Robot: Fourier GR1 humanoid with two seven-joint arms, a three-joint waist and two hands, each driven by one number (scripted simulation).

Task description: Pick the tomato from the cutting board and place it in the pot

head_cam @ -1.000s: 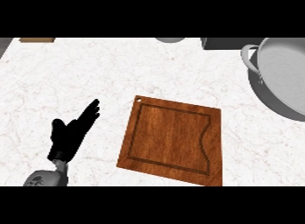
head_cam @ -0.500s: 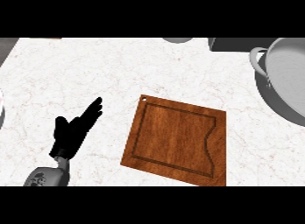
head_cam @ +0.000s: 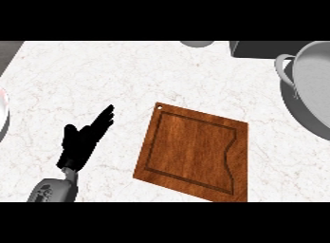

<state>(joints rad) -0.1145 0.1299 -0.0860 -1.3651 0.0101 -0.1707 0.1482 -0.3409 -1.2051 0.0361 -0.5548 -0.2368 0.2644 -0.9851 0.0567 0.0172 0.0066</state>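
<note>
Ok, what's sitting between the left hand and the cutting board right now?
Nothing. The head view shows only a bare strip of counter between the left hand and the cutting board.

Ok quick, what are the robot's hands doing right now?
Left hand: open, fingers straight, holding nothing.
Right hand: not in view.

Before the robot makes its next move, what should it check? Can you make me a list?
1. The tomato is on the cutting board: not ok, no tomato shows on it.
2. The tomato is somewhere else in view: not ok, none shows.
3. The pot is in sight: ok, partly, at the right edge.
4. The left hand is free: ok, open beside the board, holding nothing.
5. The right hand is ready: cannot tell, it is out of view.
</note>
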